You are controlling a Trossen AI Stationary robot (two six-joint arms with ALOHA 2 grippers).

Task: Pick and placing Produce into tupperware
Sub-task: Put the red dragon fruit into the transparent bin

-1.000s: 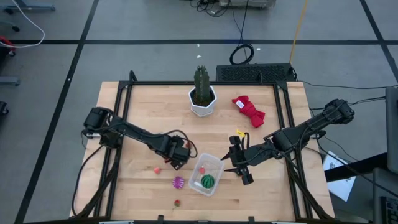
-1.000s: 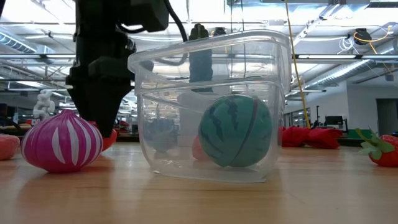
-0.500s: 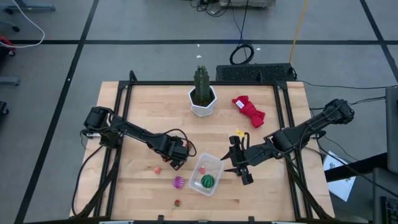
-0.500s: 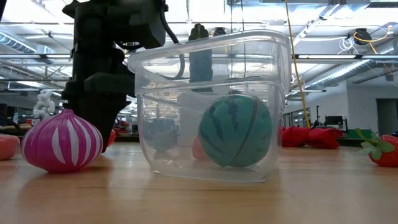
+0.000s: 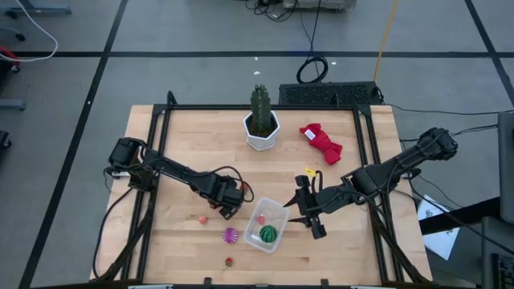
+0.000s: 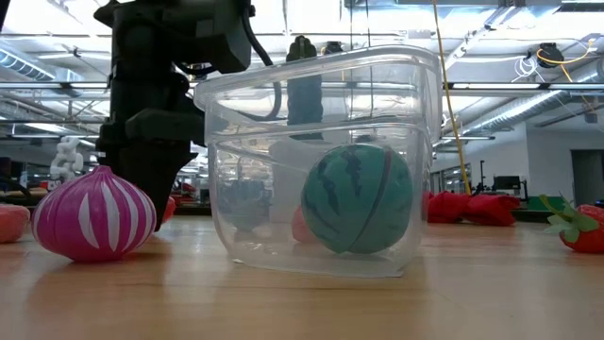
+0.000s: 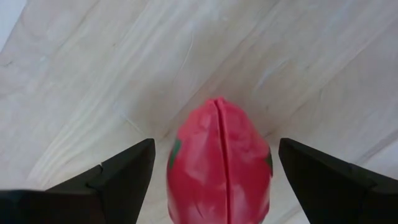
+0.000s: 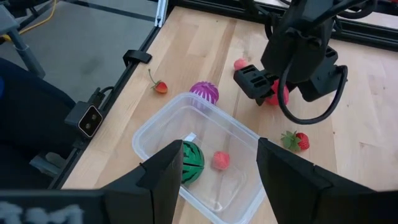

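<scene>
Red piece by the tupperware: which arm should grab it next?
Left. The left gripper is open, its fingers either side of the red piece. The right gripper is open too, but on the far side of the tupperware.

Two dark jointed arms, looped black cables — matte black fingers (image 7: 124,171)

The left gripper (image 7: 211,180) stands open astride the red piece (image 7: 219,163) with bare wood either side, while the tupperware (image 5: 266,225) and purple piece (image 5: 230,235) crowd close by.
</scene>
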